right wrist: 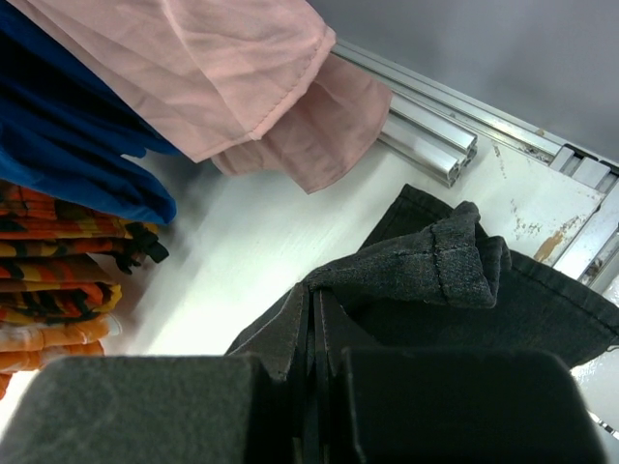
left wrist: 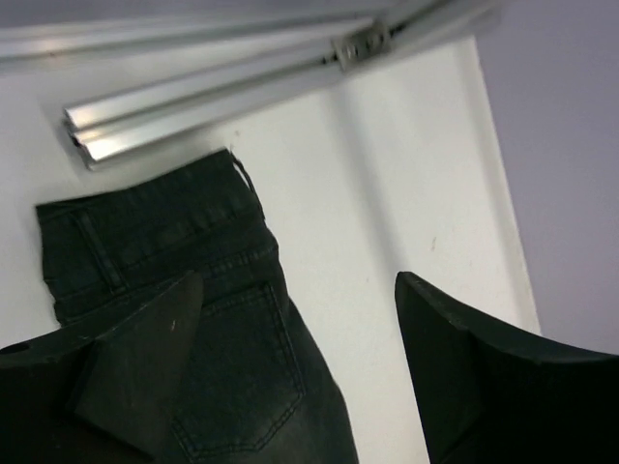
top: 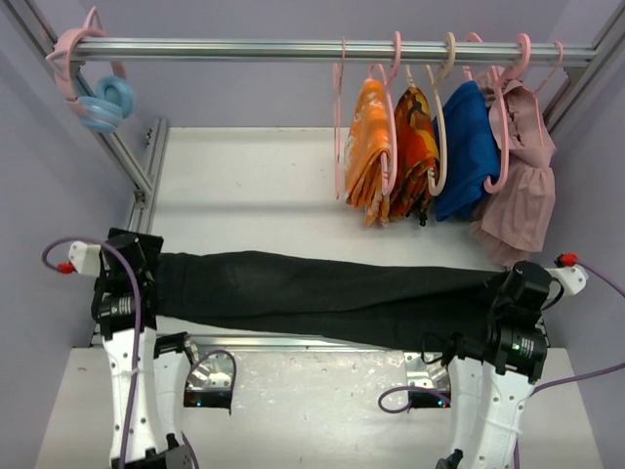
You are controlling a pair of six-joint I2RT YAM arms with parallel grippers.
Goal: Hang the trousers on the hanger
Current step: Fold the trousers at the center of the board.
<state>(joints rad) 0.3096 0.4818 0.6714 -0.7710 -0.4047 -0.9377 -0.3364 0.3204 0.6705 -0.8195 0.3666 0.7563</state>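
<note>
My right gripper (right wrist: pixel 309 360) is pinched shut on one leg's end of the trousers (top: pixel 322 293), stretched flat across the overhead view's middle, while my left gripper (left wrist: pixel 298 290) gapes wide over the waistband (left wrist: pixel 145 217), likely the firmest hold on this soft, floppy cloth.

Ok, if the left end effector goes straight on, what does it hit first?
Likely the trousers: the open left end effector has one finger over their waist, the other over bare table. Depth unclear.

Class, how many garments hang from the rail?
4, along the rail: a light orange cloth, a darker orange cloth, a blue garment, a pink garment rightmost. Others may be hidden.
</note>
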